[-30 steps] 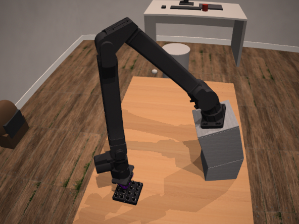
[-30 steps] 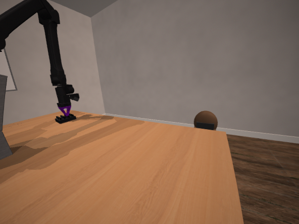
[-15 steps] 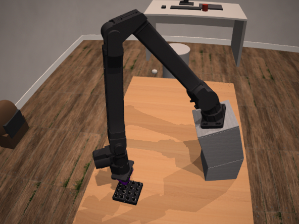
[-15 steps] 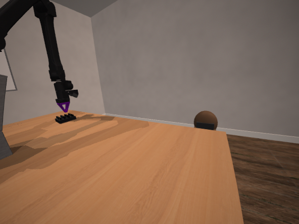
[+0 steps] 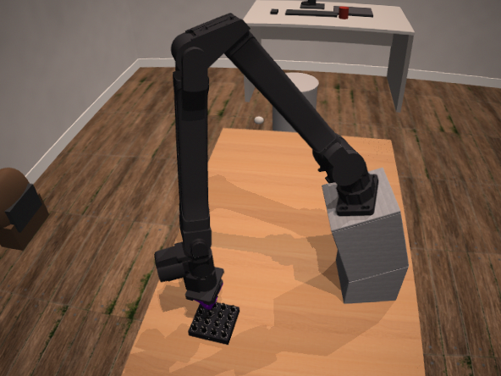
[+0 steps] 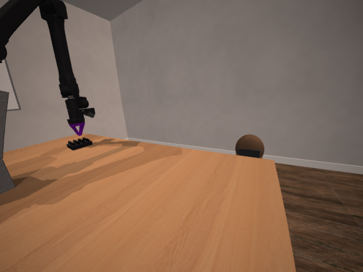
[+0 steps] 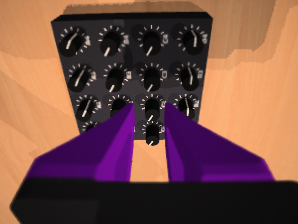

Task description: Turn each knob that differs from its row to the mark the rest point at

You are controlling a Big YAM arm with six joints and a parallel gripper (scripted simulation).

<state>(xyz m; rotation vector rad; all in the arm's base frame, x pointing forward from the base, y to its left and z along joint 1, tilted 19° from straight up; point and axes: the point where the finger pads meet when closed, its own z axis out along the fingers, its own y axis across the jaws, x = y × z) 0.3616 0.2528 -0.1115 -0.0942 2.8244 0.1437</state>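
Note:
The black knob box (image 5: 209, 337) (image 6: 80, 144) (image 7: 131, 59) stands flat on the wooden table (image 5: 296, 169) near its left edge, with several white-lined knobs in rows. My gripper (image 5: 208, 304) (image 6: 78, 133) (image 7: 149, 111) with purple fingers hangs a little above the box, pointing straight down. Its fingers stand slightly apart and hold nothing. In the wrist view a knob (image 7: 151, 134) of the box's nearest row shows in the gap between the fingers, below them and untouched. The fingers hide part of the nearest rows.
The arm's grey pedestal (image 5: 368, 237) (image 6: 3, 153) stands on the table's right side. A brown round object (image 5: 17, 203) (image 6: 249, 146) sits on the floor beyond the table. A white desk (image 5: 330, 25) and a pale cylinder (image 5: 302, 85) stand at the back.

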